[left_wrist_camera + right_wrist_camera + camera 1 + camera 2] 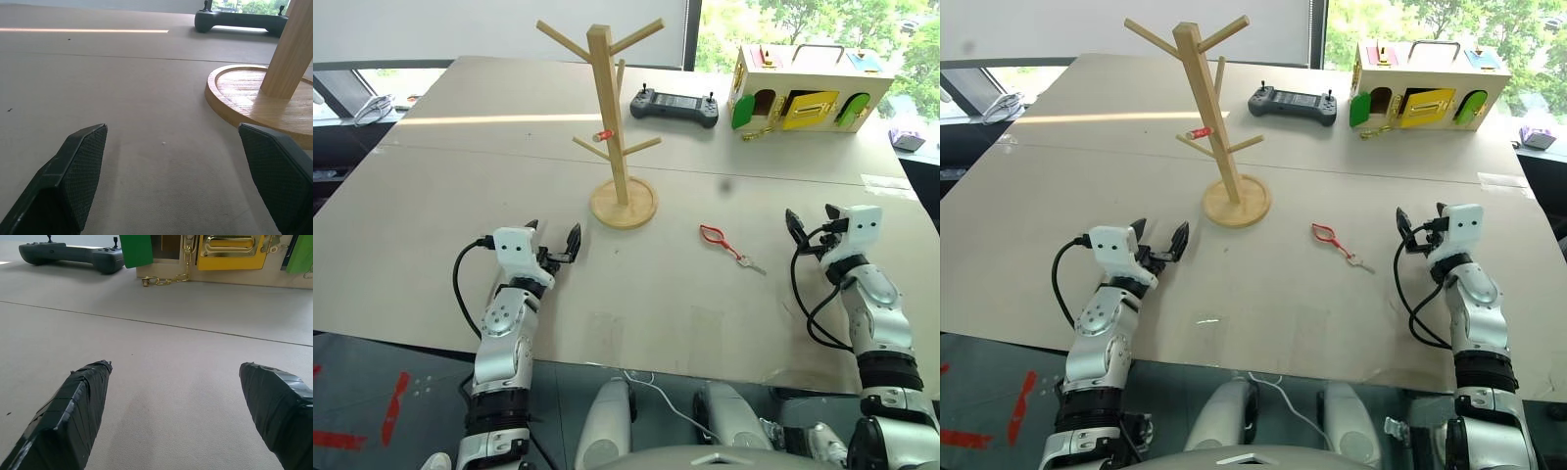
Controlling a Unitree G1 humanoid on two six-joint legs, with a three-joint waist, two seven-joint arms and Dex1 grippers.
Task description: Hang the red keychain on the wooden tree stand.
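Beige table (pixel 509 196) before sunlit windows (pixel 783 29), trees outside.

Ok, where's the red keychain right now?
In the left eye view the red keychain lies flat on the table, right of the wooden tree stand base and nearer the right claw, touching neither.

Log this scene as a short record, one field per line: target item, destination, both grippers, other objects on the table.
target item: small red loop keychain with a silver key, flat on the table, not held
destination: light-wood tree stand with angled pegs and a round base, upright, left of the keychain
left gripper: open, near the stand's base
right gripper: open, right of the keychain
other objects: dark grey handheld controller; colourful wooden box with doors
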